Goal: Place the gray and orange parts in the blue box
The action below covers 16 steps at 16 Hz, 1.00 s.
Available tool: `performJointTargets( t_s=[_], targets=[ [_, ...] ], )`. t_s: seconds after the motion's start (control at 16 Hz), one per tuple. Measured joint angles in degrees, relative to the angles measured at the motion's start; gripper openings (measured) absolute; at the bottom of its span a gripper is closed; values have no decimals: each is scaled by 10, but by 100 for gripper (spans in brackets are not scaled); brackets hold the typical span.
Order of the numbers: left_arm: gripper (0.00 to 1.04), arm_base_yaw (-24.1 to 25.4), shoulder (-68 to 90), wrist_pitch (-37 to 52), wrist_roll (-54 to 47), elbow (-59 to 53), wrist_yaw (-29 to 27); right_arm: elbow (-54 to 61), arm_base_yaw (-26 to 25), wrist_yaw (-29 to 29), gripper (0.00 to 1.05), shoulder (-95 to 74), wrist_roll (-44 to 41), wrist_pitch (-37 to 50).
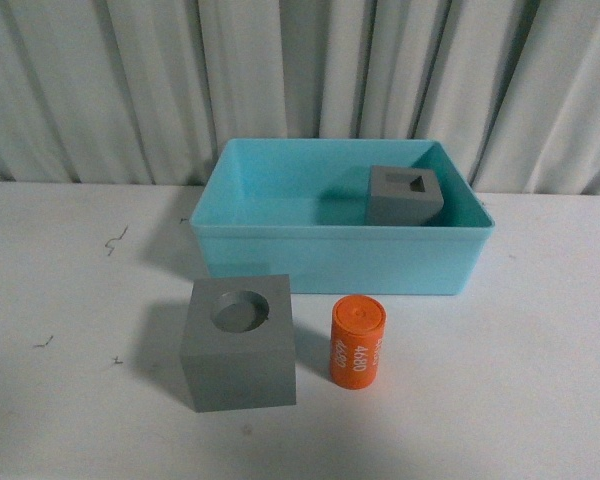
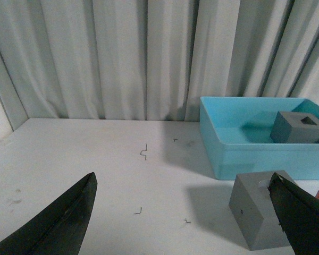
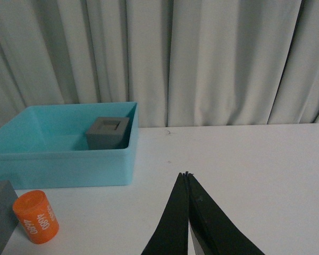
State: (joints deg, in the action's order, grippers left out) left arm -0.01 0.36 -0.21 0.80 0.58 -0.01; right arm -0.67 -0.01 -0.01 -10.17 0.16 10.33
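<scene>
The blue box (image 1: 330, 262) stands at the table's middle back. A gray cube with a rectangular slot (image 1: 404, 196) sits inside it at the right. A gray cube with a round hole (image 1: 240, 342) stands in front of the box, with the orange cylinder printed "4680" (image 1: 357, 342) just right of it. Neither arm shows in the front view. My left gripper (image 2: 183, 183) is open and empty, over the table left of the round-hole cube (image 2: 258, 215). My right gripper (image 3: 187, 174) is shut and empty, over bare table right of the box (image 3: 64, 159) and the cylinder (image 3: 36, 217).
Gray-white curtains hang behind the table. Small dark marks (image 1: 115, 240) dot the white tabletop at the left. The slot cube shows inside the box in both wrist views (image 2: 299, 127) (image 3: 108, 133).
</scene>
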Motion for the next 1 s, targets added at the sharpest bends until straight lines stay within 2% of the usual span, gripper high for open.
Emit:
performJointTargets(
  t_s=[0.12, 0.31, 0.69, 0.75, 0.88, 0.94, 1.0],
  targets=[
    [98, 0, 0, 0, 0, 0, 0, 0, 0, 0, 2, 8, 0, -12],
    [98, 0, 0, 0, 0, 0, 0, 0, 0, 0, 2, 69, 0, -101],
    [98, 0, 0, 0, 0, 0, 0, 0, 0, 0, 2, 99, 0, -105],
    [98, 0, 0, 0, 0, 0, 0, 0, 0, 0, 5, 100, 0, -106],
    [98, 0, 0, 0, 0, 0, 0, 0, 0, 0, 33, 100, 0, -106],
    [98, 0, 0, 0, 0, 0, 0, 0, 0, 0, 72, 100, 0, -105],
    [98, 0, 0, 0, 0, 0, 0, 0, 0, 0, 98, 100, 0, -105]
  ],
)
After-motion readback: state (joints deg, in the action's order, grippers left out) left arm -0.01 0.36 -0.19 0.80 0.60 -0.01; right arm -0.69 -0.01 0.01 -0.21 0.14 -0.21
